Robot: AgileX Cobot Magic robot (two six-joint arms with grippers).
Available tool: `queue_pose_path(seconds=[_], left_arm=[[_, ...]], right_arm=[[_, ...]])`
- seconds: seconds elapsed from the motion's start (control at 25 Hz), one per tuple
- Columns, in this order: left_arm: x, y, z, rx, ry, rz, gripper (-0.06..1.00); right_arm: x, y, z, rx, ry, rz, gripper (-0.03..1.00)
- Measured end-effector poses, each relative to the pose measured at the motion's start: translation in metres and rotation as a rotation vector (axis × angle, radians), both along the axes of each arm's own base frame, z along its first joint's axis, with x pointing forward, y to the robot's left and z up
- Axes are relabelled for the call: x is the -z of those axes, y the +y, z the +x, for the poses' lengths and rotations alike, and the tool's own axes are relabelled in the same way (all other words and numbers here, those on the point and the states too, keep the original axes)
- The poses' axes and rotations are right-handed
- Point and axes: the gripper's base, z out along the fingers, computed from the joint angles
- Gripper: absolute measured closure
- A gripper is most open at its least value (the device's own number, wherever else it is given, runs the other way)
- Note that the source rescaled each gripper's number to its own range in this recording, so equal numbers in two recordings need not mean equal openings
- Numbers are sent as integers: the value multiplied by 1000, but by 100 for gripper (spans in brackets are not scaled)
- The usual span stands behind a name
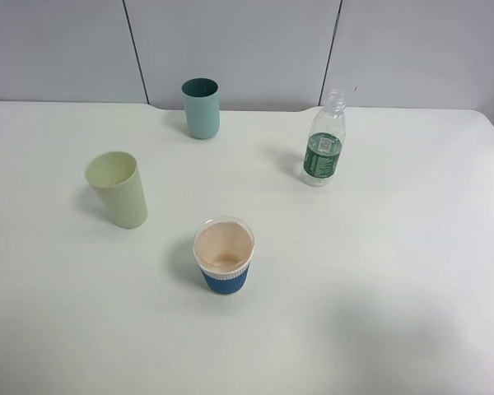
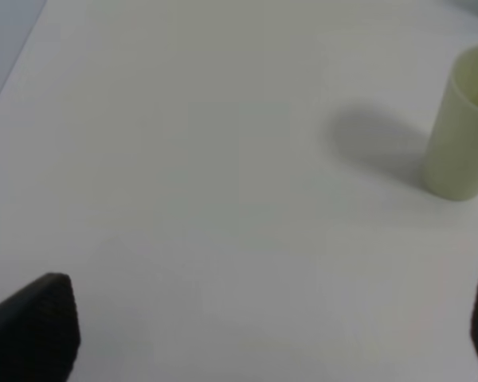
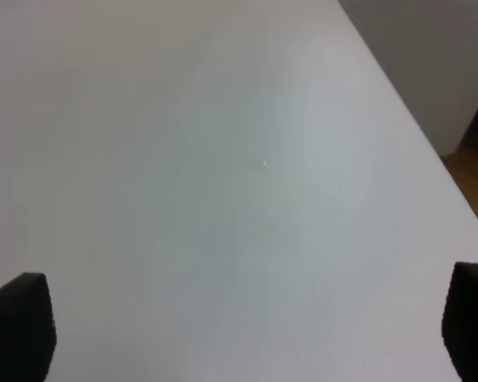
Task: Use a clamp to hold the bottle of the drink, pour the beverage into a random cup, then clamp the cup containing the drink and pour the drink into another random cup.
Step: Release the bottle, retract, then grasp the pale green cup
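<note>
Left jaws and right jaws both gape released, gripping nothing; bottle (image 1: 323,140) stands upright, uncapped, far right on the desk (image 1: 395,288); teal cup (image 1: 201,108), pale green cup (image 1: 118,189), blue-sleeved cup (image 1: 224,255) stand apart leftward.

A clear plastic bottle with a green label (image 1: 323,141) stands upright and uncapped at the back right. A teal plastic cup (image 1: 202,109) stands upright at the back, a pale green plastic cup (image 1: 118,189) to the left, and a blue-sleeved paper cup (image 1: 224,257) nearest, all well apart.
</note>
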Motion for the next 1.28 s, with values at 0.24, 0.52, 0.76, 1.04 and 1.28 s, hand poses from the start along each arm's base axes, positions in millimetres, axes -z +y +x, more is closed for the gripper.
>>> queue_pose_path(seconds=[0.24,0.52,0.76,1.04,1.28], left_arm=[[0,0,0,0,0,0,-6],[0,0,0,0,0,1,-6],[0,0,0,0,0,1,-6],[0,0,0,0,0,1,-6],[0,0,0,0,0,1,-6]], right_arm=[[0,1,0,-30,0,2,0],[0,1,0,-30,0,2,0],[0,1,0,-30,0,2,0],[0,1,0,-30,0,2,0],[0,1,0,-30,0,2,0]])
